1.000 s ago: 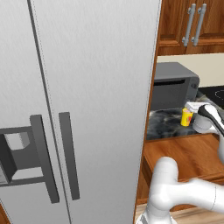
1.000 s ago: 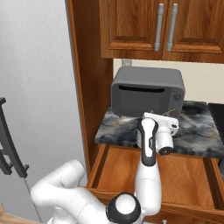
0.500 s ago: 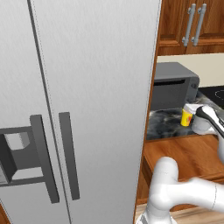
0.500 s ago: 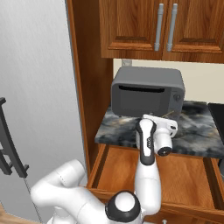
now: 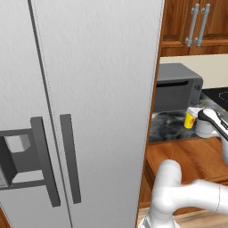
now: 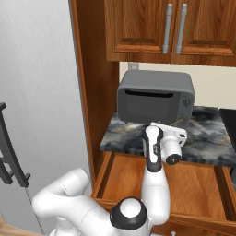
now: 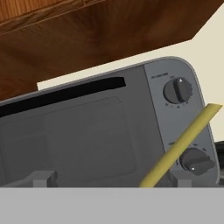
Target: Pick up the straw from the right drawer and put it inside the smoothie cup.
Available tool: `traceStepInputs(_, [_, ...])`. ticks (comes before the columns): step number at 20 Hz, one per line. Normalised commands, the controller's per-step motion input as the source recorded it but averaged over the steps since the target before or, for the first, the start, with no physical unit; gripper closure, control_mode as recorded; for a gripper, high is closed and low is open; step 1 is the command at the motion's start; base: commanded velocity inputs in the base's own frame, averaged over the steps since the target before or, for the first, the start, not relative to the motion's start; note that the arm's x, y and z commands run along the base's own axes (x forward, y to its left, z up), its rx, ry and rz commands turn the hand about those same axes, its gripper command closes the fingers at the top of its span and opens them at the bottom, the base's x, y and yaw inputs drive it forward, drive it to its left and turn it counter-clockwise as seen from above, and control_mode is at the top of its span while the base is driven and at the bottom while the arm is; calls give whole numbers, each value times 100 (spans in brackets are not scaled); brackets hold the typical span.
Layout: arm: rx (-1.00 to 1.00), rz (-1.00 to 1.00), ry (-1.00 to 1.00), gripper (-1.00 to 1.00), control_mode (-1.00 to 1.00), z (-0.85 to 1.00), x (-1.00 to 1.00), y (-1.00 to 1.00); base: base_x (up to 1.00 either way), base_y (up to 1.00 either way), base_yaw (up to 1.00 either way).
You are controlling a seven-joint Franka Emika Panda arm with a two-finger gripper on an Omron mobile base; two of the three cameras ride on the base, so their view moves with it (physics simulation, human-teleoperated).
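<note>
The yellow smoothie cup stands on the dark counter in front of the microwave. My gripper hangs level right beside the cup, on its right, above the pulled-out right drawer. In the hand view the gripper is open, its tips far apart at the bottom edge. The olive-tan straw rises between them, slanting up to the right, close to the right tip. Its lower end is hidden, so I cannot tell whether it stands in the cup. From the right base camera my hand hides the cup.
The grey microwave stands close behind the cup. A tall steel fridge walls off the left. Upper cabinets hang over the dark stone counter. A black cooktop lies at the right.
</note>
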Motion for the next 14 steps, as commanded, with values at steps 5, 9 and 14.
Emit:
traceStepInputs(5, [0, 0, 12, -100, -100, -14, 0, 0, 0, 0, 0])
traceStepInputs(9, [0, 0, 11, -100, -100, -12, 0, 0, 0, 0, 0])
traceStepInputs(14, [0, 0, 1, -100, -100, 0, -11, -7, 0, 0, 0])
